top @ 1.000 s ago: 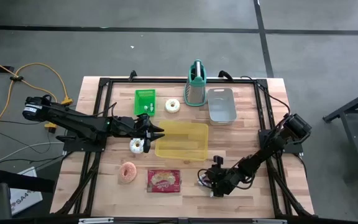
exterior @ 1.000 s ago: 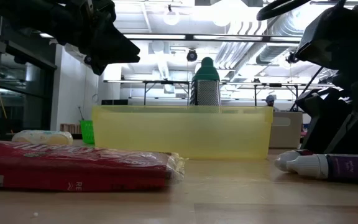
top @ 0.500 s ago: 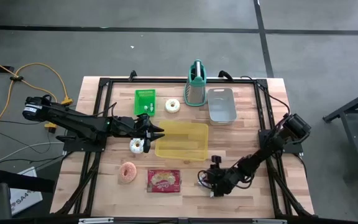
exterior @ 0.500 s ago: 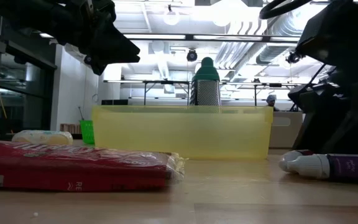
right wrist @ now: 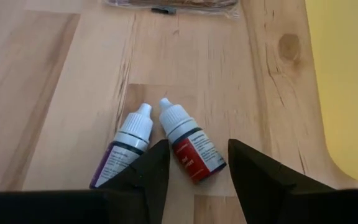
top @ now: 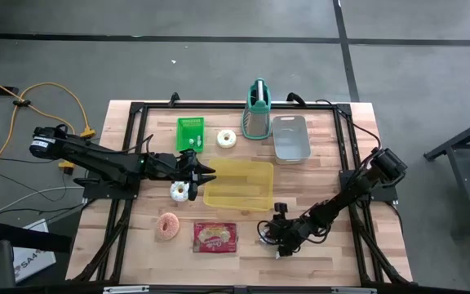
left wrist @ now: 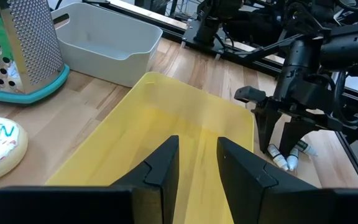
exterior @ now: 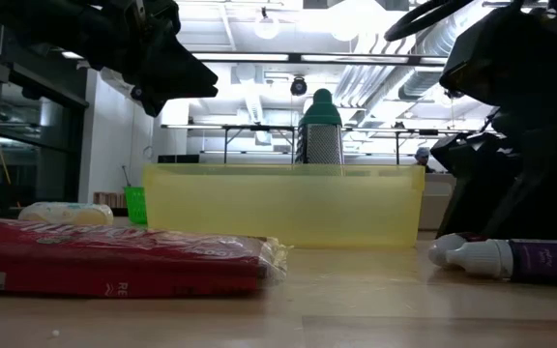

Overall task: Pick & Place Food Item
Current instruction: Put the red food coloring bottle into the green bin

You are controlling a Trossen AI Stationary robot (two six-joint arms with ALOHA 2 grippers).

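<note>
Two small dropper bottles lie side by side on the wood near the table's front: a red one (right wrist: 191,149) and a purple one (right wrist: 120,157) (exterior: 511,259). My right gripper (right wrist: 194,169) (top: 277,242) slants down over them, open, its fingers either side of the red bottle's bottom end. My left gripper (left wrist: 197,163) (top: 206,173) hovers open and holding nothing over the left end of the yellow bin (top: 243,184). A red snack packet (top: 215,237), a pink donut (top: 168,225) and two white donuts (top: 180,190) (top: 227,139) lie flat on the table. My right gripper comes slanting down from the table's right with one finger (right wrist: 146,173) over the purple bottle's bottom end and the other (right wrist: 253,171) beside the red bottle. Whether either finger touches a bottle, I cannot tell. Both bottles lie on their sides on the table.
At the far side stand a green basket (top: 190,133), a teal-framed grater (top: 257,110) and a grey tub (top: 290,137). A black frame (top: 137,114) runs round the table's edges. Bare wood lies between the packet and the bottles.
My right gripper has rolled a little about its own line and swung slightly toward the table's left, over the bottles. Its fingers stay apart as before.
</note>
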